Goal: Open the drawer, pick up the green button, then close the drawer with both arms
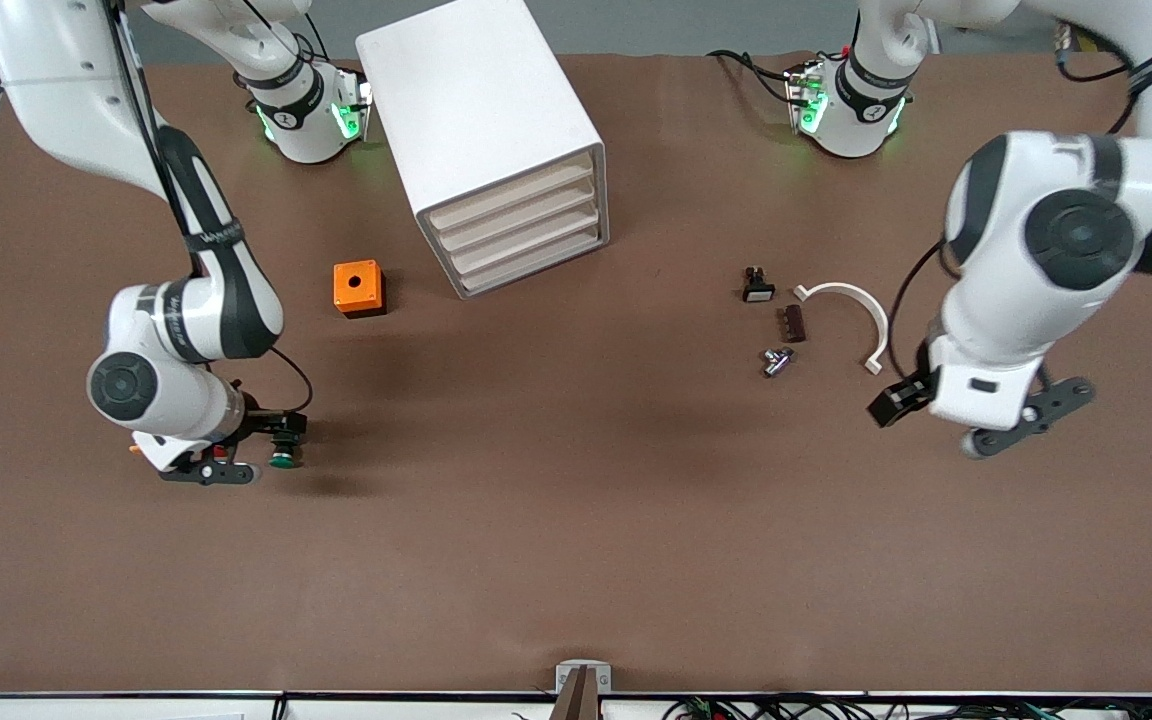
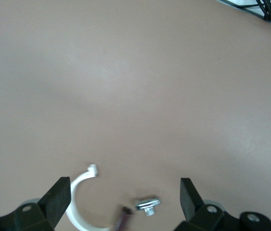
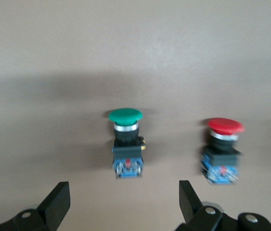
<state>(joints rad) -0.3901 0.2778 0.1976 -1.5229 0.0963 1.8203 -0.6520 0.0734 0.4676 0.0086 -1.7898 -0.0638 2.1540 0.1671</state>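
Both my claws gape wide: right claw (image 3: 123, 204) over the green button (image 3: 125, 144) on the surface (image 1: 576, 520), left claw (image 2: 126, 202) moving empty.

2 glossy white arms (image 1: 1026, 270) with black joint bands and round dark grey joint caps. Bases (image 1: 311, 115) glow green, each marked with a black band. Thin black cables run along the links. Black 2-finger grippers (image 3: 124, 204), fingers (image 3: 56, 202) blocky, screw holes at mounts.

the right gripper (image 1: 271, 440) is low over the table by the green button (image 1: 283, 459). the white drawer box (image 1: 496, 150) is shut. the left gripper (image 1: 971, 415) moves high up near a white curved piece (image 1: 851, 300).
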